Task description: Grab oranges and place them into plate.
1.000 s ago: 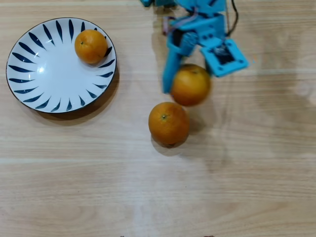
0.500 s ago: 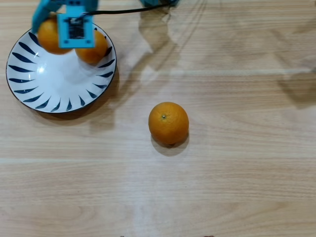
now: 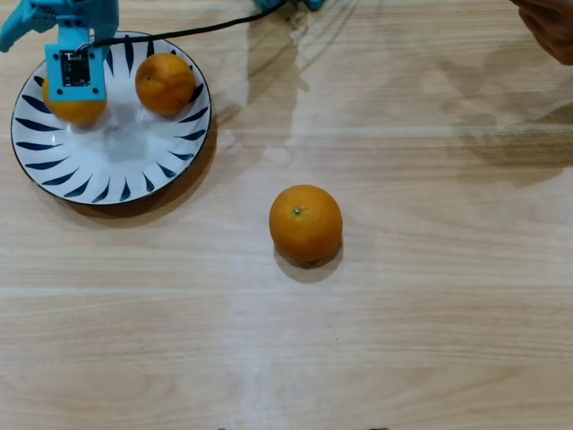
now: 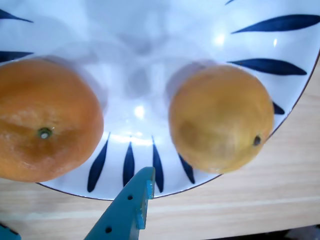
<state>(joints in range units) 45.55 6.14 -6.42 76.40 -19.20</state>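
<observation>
Now, jaws: we see one teal finger (image 4: 131, 207) rising from the bottom edge of the wrist view with nothing against it; the jaws are spread, and neither orange is between them in that view.
Gripper: in the overhead view the gripper (image 3: 76, 76) hangs over the left part of the plate, covering part of one orange.
Left orange: this orange (image 4: 45, 120) lies on the plate, its green stem dot facing the wrist camera.
Right orange: this orange (image 4: 220, 117) lies on the plate beside the rim, apart from the first, its dark dot turned toward the right edge of the wrist view.
Plate: the plate (image 3: 134, 175) sits at the upper left of the table and holds two oranges.
Large orange: the third orange (image 3: 305, 223) rests on bare wood near the middle, well apart from the plate, stem dot facing up.
Long axis: each fruit is close to round, so we judge none has a useful long axis; any approach angle should serve.
Step in hand: we judge the arm is finishing a drop-off.
Doing it well: we would lift straight up clear of both fruits before swinging away, then come down over the large orange with the jaws wide, since it is the biggest.
Upper right corner: a dark shape (image 3: 548, 25), too cropped to name.
</observation>
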